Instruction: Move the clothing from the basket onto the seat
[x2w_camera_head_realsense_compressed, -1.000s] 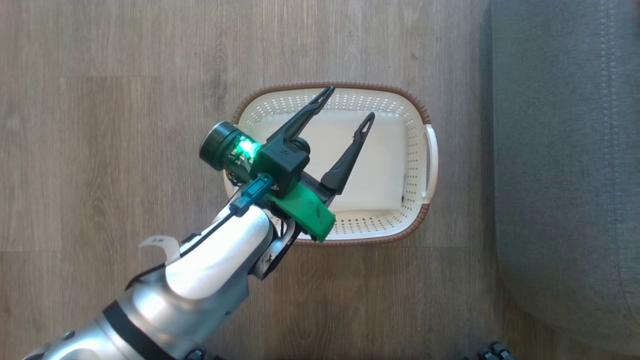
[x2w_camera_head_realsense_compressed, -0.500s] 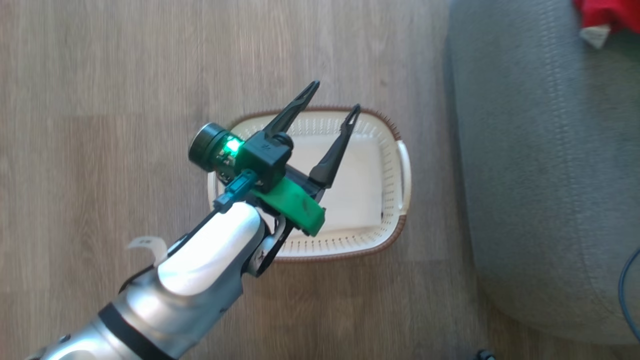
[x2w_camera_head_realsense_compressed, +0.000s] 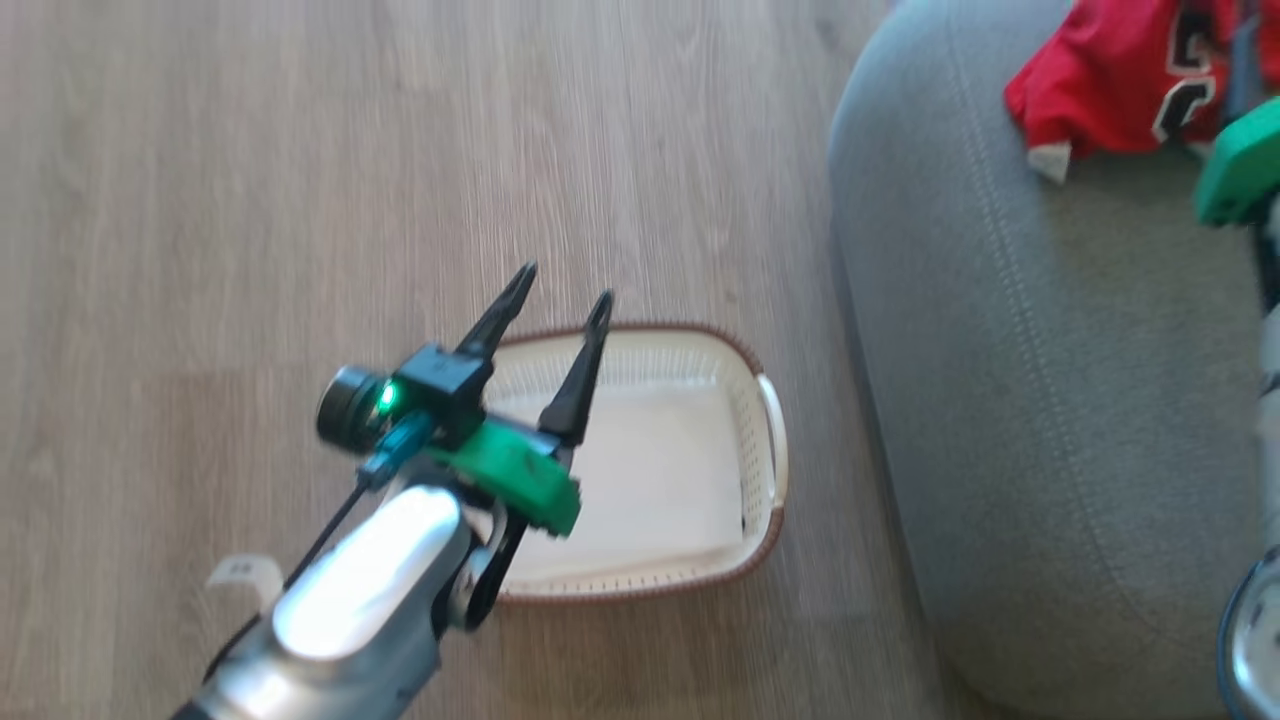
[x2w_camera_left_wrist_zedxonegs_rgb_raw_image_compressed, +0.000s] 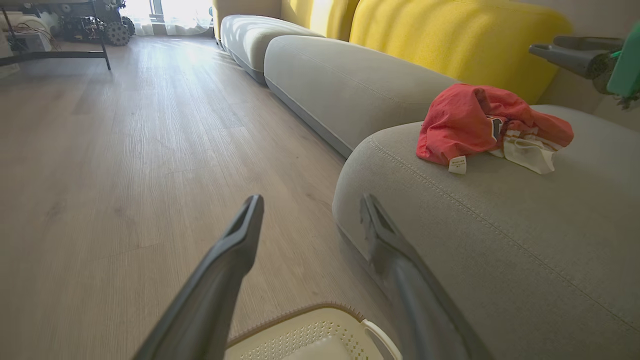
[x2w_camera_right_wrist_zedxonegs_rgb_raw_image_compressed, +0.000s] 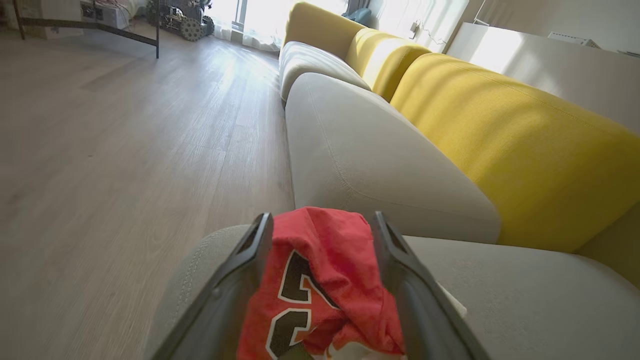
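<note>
The clothing lies bunched on the seat, between the wide-spread fingers of the right gripper. If fabric catches on a finger as the gripper lifts, the heap could be dragged off the rounded edge nearby. The left gripper, wide and empty, hovers above the empty-looking basket.

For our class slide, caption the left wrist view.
Red clothing lies on the grey sofa; open left gripper hangs above the basket.
</note>
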